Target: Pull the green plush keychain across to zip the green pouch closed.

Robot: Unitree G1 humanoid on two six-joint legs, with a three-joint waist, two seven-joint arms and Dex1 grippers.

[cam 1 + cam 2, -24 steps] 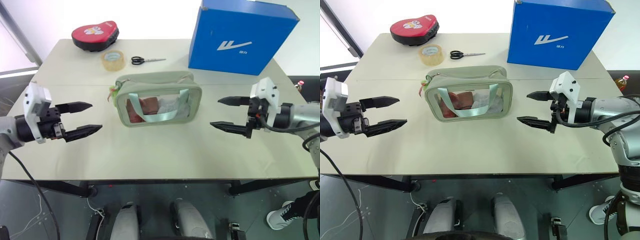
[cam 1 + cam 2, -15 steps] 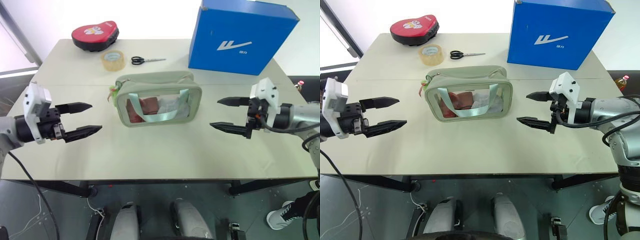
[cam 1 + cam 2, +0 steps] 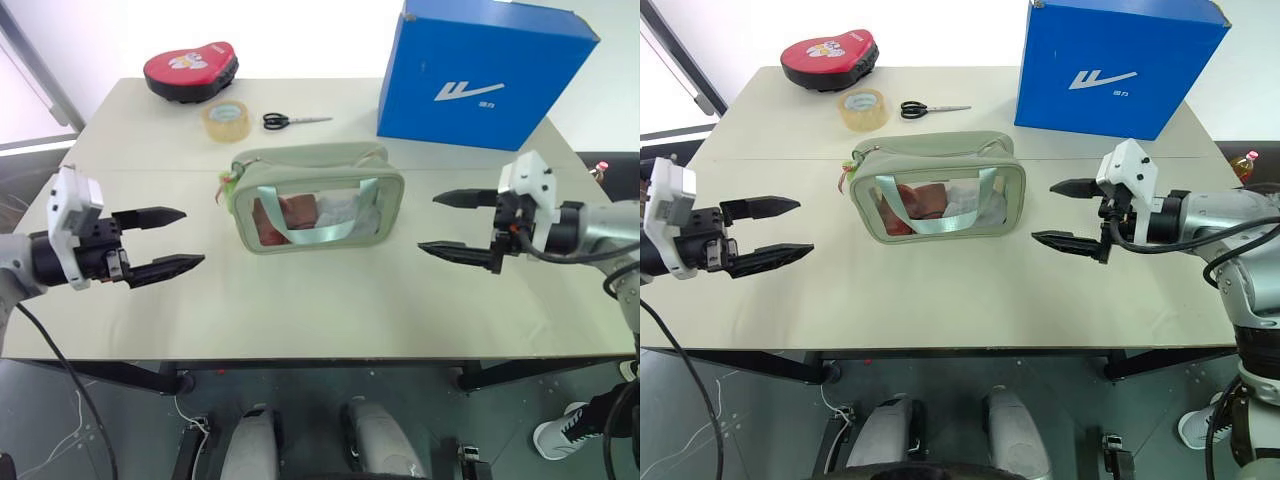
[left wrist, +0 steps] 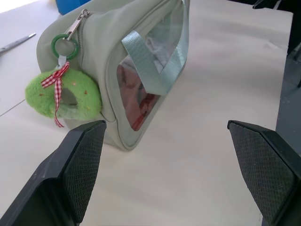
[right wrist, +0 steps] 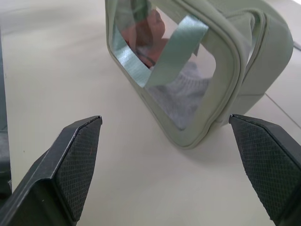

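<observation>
The green pouch [image 3: 315, 197] stands in the middle of the table, its clear front window facing me and a mint ribbon handle across it. The green plush keychain [image 4: 63, 93], fuzzy lime with a red checked bow, hangs from a green ring at the pouch's left end [image 3: 226, 185]. My left gripper [image 3: 165, 240] hovers open to the left of the pouch, fingers pointing at it. On the pouch's right my right gripper [image 3: 458, 222] also stands open, pointing toward it. Neither touches the pouch.
A blue box [image 3: 482, 72] stands at the back right. At the back left lie a red flat case [image 3: 190, 68], a roll of tape [image 3: 227, 120] and scissors [image 3: 293, 121]. A bottle [image 3: 1245, 162] shows beyond the table's right edge.
My right gripper has shifted very slightly up and toward the pouch. The left gripper and the pouch have stayed put.
</observation>
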